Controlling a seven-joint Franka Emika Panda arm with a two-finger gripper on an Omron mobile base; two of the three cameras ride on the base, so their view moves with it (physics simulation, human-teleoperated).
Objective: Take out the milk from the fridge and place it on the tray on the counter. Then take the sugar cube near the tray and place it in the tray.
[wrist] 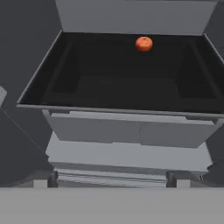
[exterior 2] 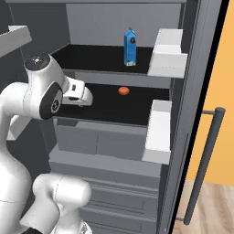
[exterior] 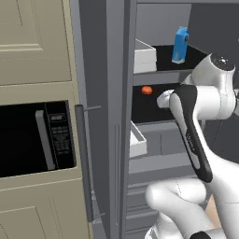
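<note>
The fridge [exterior: 112, 116] stands open, its door edge-on with a long vertical bar handle [exterior: 83, 163]. The milk [exterior: 180, 45] stands upright on the upper dark shelf, beside a white door bin [exterior: 144, 56]. A small orange round item [exterior: 147, 90] lies on the shelf below. The white arm [exterior: 196, 121] reaches toward that lower shelf. A black microwave [exterior: 35, 137] sits at left among pale cabinets.

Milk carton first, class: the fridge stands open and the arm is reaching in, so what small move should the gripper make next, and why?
Probably raise the hand toward the upper shelf. The milk stands upright there, while the open gripper faces the lower shelf, where only the small orange item sits. The fridge door is already open, so nothing blocks the lift.
</note>
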